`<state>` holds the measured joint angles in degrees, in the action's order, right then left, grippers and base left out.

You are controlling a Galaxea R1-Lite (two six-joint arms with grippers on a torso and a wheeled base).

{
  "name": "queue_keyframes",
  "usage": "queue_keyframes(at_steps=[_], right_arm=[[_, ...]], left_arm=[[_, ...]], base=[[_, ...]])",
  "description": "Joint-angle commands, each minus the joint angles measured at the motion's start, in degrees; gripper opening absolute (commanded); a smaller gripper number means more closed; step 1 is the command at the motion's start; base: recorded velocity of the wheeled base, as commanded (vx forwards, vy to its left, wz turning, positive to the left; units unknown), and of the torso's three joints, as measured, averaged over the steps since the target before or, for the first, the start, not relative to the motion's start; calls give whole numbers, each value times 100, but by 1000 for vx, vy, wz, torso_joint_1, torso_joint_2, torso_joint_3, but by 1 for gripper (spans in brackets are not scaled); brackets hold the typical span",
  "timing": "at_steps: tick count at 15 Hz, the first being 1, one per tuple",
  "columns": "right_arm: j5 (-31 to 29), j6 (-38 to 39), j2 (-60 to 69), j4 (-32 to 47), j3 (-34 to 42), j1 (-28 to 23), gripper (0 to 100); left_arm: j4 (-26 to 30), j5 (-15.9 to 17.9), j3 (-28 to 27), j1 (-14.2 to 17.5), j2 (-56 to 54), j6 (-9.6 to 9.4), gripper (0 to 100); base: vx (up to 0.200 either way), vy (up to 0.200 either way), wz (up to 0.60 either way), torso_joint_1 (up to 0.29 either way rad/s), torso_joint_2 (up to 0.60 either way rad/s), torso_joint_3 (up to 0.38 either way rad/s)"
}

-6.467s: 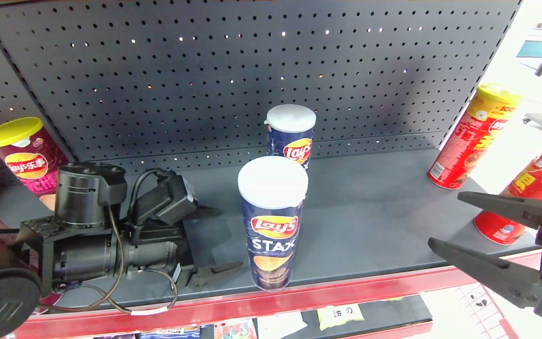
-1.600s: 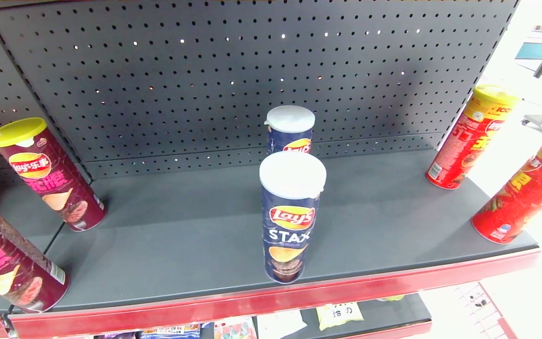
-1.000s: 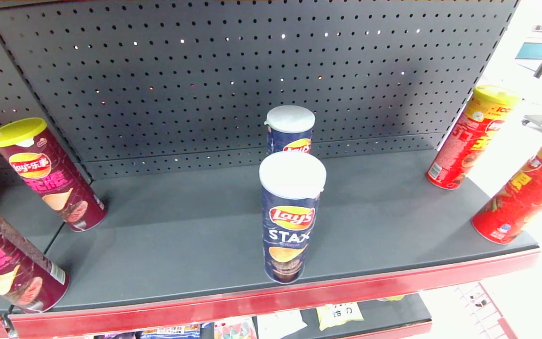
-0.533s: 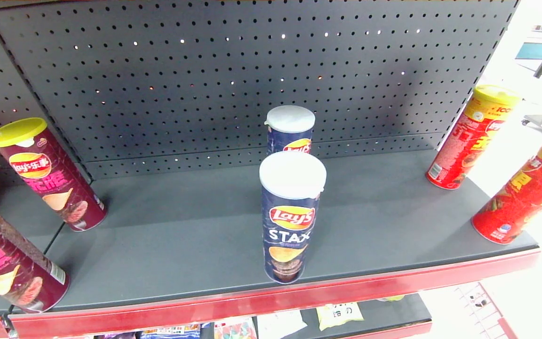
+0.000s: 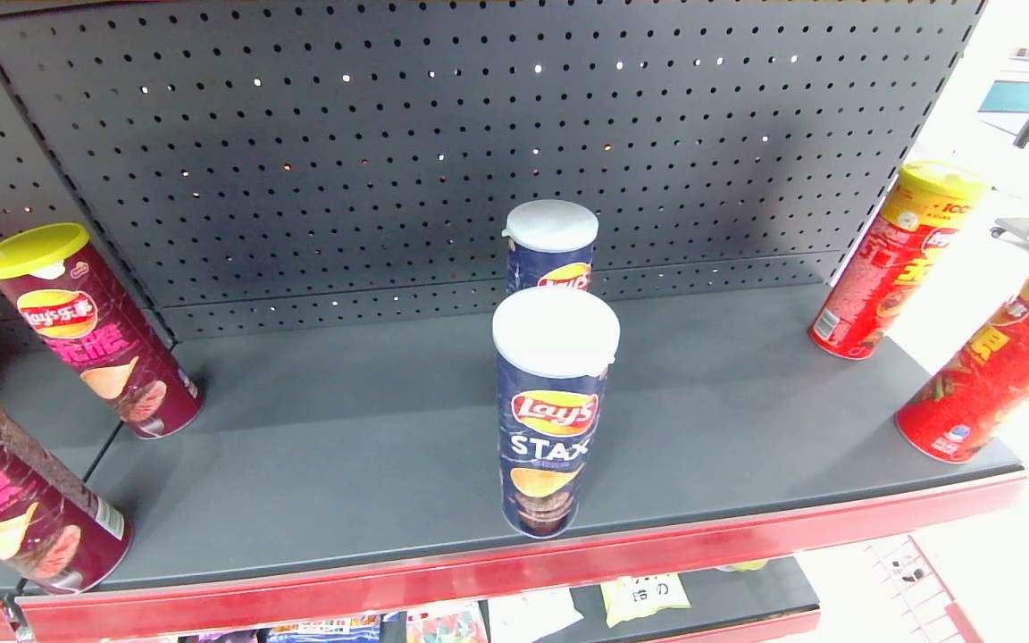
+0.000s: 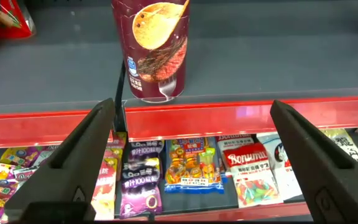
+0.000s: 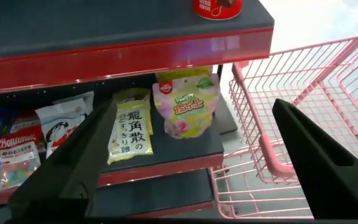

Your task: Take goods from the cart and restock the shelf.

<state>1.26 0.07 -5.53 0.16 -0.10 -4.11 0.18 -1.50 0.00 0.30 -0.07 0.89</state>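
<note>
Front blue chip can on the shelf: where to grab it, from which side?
Probably mid-body on the front blue can, coming level from the aisle side, closing left-right. It stands upright at the front edge of the shelf, with bare surface either side; the rear blue can sits right behind.

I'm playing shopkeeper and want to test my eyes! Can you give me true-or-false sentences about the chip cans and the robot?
1. The rear blue chip can stands right behind the front blue chip can on the shelf. True.
2. Both blue cans have yellow lids. False: their lids are white.
3. The left gripper holds the maroon chip can. False: the gripper is open and empty, and that can stands on the shelf.
4. A pink cart stands beside the shelves. True.
</note>
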Motion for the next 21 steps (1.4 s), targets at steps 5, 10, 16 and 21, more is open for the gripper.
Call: queue_keyframes(at_steps=[5, 10, 16, 21], right_arm=[[103, -25, 545, -7, 1, 437, 100], [15, -25, 545, 2, 1, 437, 100], [15, -34, 545, 2, 1, 428, 100], [15, -25, 545, 2, 1, 428, 100]], left_arm=[[-1, 1, 0, 5, 7, -10, 100], [-1, 1, 0, 5, 7, -10, 100], [-1, 1, 0, 5, 7, -10, 100], [-1, 1, 0, 5, 7, -10, 100]], base=[[0, 0, 0, 0, 0, 0], [0, 0, 0, 0, 0, 0], [0, 0, 0, 0, 0, 0], [0, 0, 0, 0, 0, 0]])
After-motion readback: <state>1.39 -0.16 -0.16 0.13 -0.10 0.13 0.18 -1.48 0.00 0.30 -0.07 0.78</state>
